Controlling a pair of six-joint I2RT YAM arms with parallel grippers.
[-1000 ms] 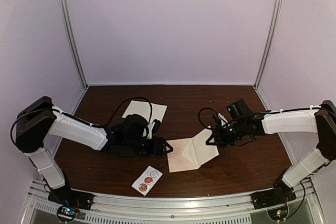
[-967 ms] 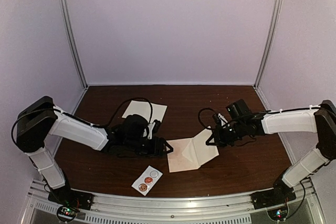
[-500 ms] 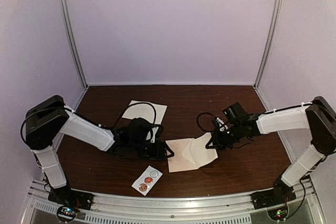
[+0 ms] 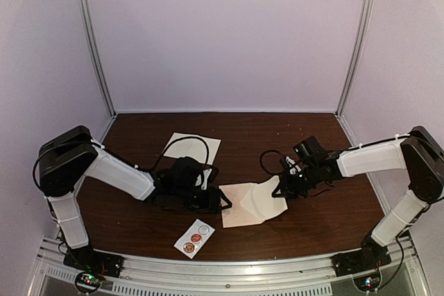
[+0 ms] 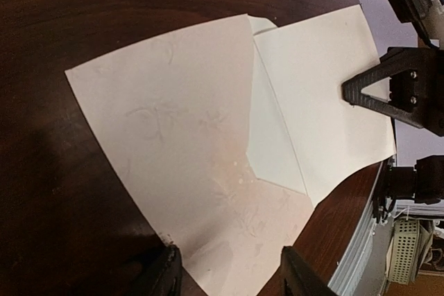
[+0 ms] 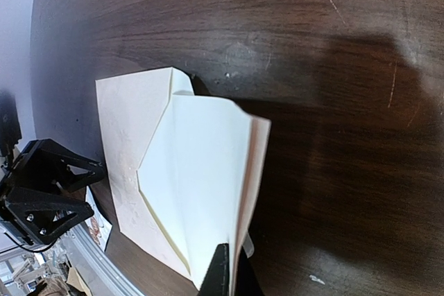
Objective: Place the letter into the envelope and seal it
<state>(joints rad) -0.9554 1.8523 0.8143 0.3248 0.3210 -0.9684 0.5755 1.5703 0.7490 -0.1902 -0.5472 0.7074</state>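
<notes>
The pinkish-cream envelope (image 4: 239,204) lies flat on the brown table between my arms. A folded cream letter is at its mouth, over the open flap. In the right wrist view my right gripper (image 6: 232,275) is shut on the letter's (image 6: 201,185) outer edge, beside the envelope body (image 6: 128,136). My left gripper (image 5: 232,279) is open, its fingers (image 5: 163,275) astride the envelope's (image 5: 173,143) near corner, low at the table. In the top view the left gripper (image 4: 220,201) sits at the envelope's left edge and the right gripper (image 4: 280,190) at its right. A separate letter shows by the envelope.
A flat cream sheet (image 4: 192,147) lies behind the left arm, partly under its cable. A small white sticker strip (image 4: 195,238) with three round stickers lies near the front edge. The metal front rail (image 4: 222,272) runs along the table's near side.
My right gripper has barely moved, still holding the letter at the envelope's mouth. My left arm has shifted slightly right, staying at the envelope's left edge.
</notes>
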